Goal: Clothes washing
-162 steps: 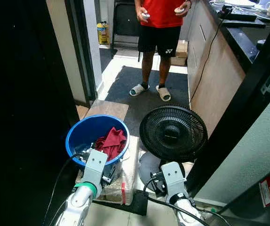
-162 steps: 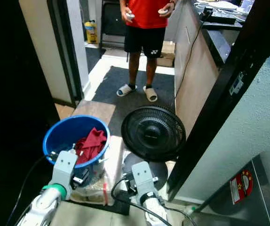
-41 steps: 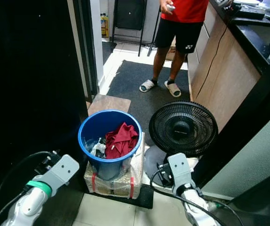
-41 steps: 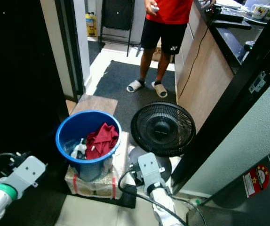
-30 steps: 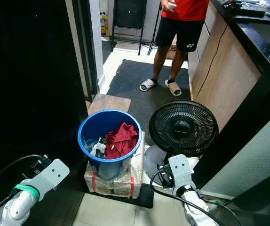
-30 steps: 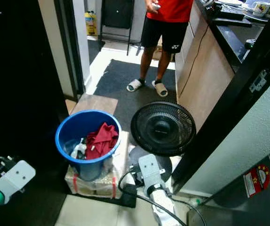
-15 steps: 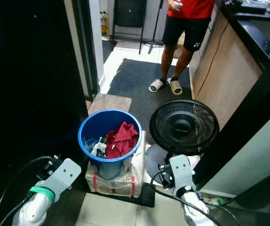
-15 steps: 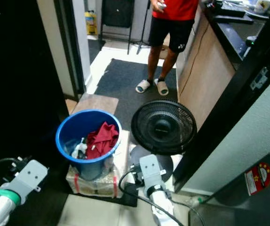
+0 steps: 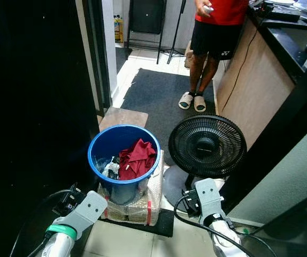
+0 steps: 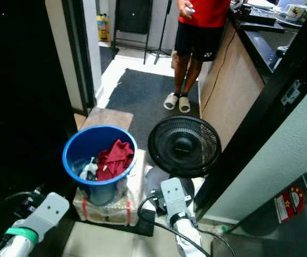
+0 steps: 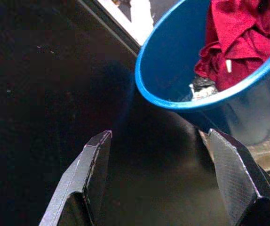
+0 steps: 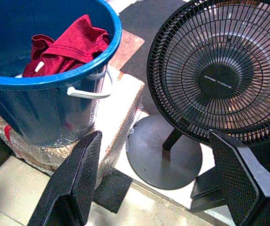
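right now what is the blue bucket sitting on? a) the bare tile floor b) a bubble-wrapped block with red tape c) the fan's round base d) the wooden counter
b: the blue bucket rests on a bubble-wrapped block with red tape bands, beside the fan, which stands on its own round base.

A narrow passage with pale floor tiles runs ahead, a dark mat laid along it and a small brown mat at its near end. A black floor fan stands on a round base beside a wood-faced counter with a dark top. To the left, a dark door frame edges deep shadow. A black folding chair and a yellow bottle sit at the far end. A pale wall rises at right.
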Robot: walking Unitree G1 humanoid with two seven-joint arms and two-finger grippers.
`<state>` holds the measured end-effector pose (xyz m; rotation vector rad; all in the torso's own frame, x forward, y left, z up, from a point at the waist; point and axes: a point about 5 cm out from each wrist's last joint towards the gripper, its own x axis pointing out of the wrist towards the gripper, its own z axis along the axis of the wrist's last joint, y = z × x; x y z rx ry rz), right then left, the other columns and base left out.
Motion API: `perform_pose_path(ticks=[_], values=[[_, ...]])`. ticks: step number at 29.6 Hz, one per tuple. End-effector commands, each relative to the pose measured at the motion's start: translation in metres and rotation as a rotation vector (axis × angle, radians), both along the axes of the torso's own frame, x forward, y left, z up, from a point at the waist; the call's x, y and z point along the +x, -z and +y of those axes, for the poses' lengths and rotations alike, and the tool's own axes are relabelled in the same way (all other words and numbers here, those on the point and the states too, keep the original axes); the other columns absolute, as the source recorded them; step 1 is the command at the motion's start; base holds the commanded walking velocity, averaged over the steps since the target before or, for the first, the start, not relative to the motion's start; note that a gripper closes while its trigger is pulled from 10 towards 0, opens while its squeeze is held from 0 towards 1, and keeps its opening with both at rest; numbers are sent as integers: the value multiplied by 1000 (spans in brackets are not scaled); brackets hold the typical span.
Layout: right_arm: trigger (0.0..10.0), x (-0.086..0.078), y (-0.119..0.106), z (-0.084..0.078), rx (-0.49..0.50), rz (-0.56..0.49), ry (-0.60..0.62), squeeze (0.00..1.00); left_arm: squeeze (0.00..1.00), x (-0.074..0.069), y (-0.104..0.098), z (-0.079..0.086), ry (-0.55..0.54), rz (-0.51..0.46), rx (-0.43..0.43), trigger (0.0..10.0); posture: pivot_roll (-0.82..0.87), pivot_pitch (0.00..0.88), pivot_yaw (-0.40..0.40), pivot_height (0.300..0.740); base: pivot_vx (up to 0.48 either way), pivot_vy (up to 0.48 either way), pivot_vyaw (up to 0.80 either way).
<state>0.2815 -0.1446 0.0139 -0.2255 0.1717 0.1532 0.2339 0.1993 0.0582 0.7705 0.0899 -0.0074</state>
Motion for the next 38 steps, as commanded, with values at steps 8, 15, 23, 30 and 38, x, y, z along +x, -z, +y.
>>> perform_pose_path(ticks=[8, 15, 23, 30, 38], values=[[10000, -6, 8, 1, 10, 36, 10, 0, 0, -1, 7, 13, -115, 58, 94, 10000, 90, 18, 10, 740, 0, 0, 0], [10000, -4, 6, -2, 11, 25, 32, 0, 0, -1, 12, 10, -97, 105, 145, 10000, 64, 4, 36, 740, 0, 0, 0], [10000, -7, 8, -3, 21, 22, 63, 0, 0, -6, 15, 13, -134, 154, 221, 10000, 60, 11, 49, 740, 0, 0, 0], [10000, -6, 7, 3, 27, 27, 42, 0, 0, -9, 10, 18, -125, 116, 273, 10000, 84, 21, 36, 740, 0, 0, 0], [10000, -5, 7, 7, 30, 28, 26, 0, 0, -11, 8, 30, -103, 100, 299, 10000, 94, 31, 28, 740, 0, 0, 0]])
